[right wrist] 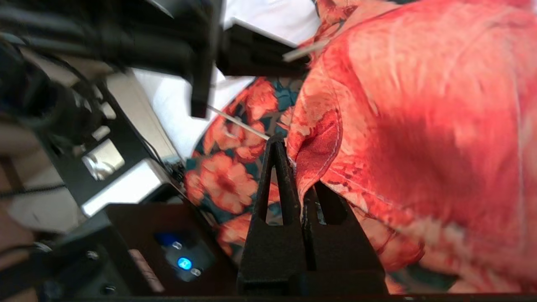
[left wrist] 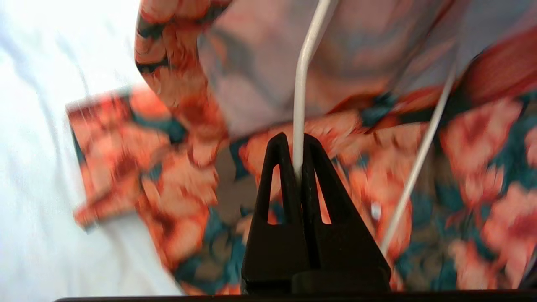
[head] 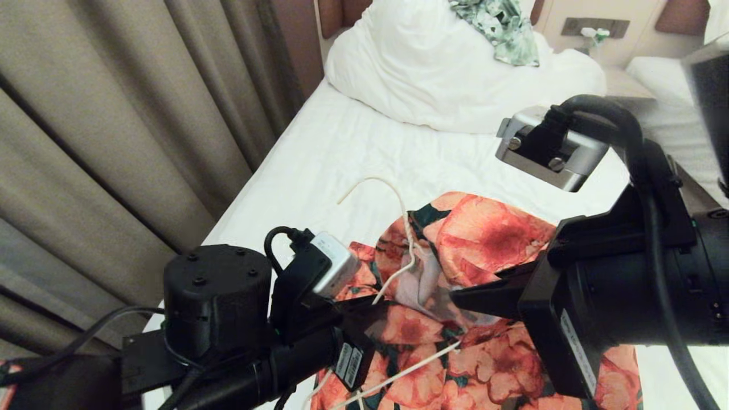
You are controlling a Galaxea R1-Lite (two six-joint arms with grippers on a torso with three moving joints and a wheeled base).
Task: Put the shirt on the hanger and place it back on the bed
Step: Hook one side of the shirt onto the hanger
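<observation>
Cream wire hanger pinched by left end effector; right end effector apparently clamps shirt edge, fingertips hidden.

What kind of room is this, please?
Probably a hotel bedroom. There is a bed with a white sheet and a bulky duvet, a second white bed close beside it, padded brown headboards on the wall, and long beige curtains at the side.

No text can be read: the small white stickers on the black left arm beside the floral shirt and the white label on the right arm's black housing carry print too small to make out.
</observation>
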